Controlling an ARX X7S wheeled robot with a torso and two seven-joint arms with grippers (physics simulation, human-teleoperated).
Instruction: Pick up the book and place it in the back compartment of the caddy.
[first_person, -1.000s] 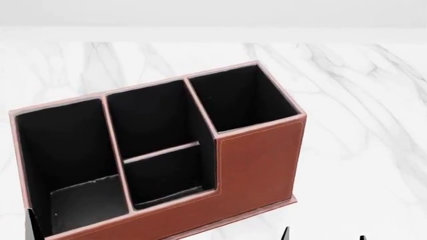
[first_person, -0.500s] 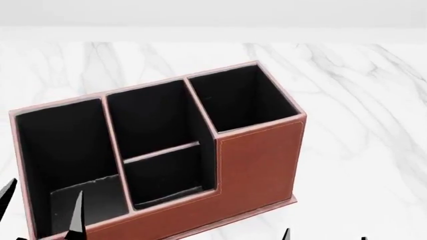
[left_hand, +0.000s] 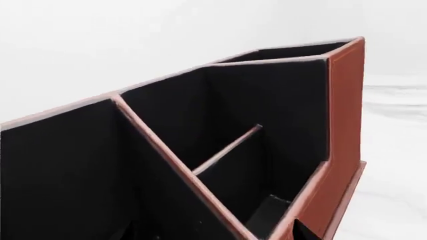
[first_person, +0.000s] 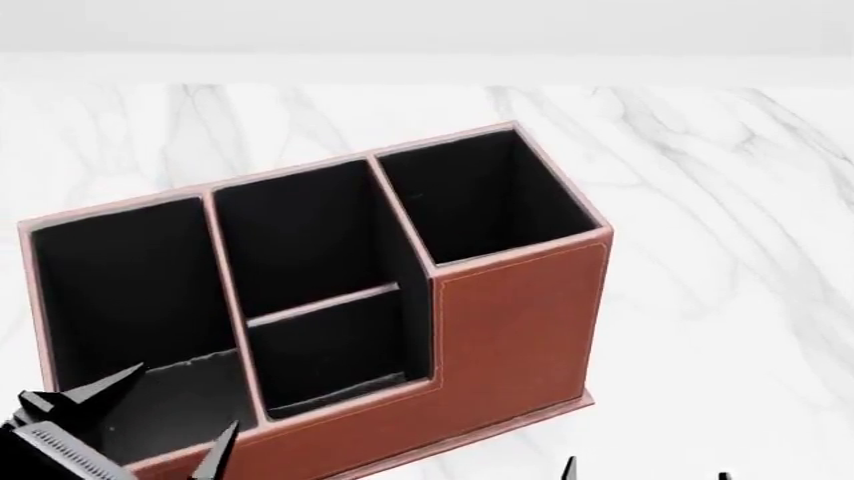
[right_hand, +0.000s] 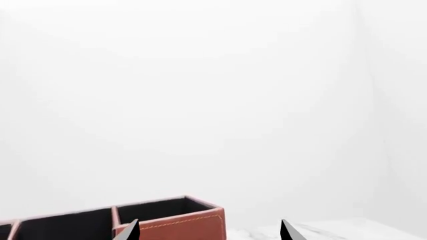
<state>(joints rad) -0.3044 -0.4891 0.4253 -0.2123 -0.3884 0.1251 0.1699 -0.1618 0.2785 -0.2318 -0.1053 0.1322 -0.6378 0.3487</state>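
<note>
Left claw (first_person: 147, 420) spread above caddy (first_person: 514, 320)

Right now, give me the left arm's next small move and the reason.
Probably draw the left gripper back and look lower for the book. The gripper is open and empty at the near left corner of the caddy, and no view clearly shows the book.

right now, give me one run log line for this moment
left gripper: open, over caddy near-left corner | right gripper: open, empty | book: not in view | back compartment: empty
</note>
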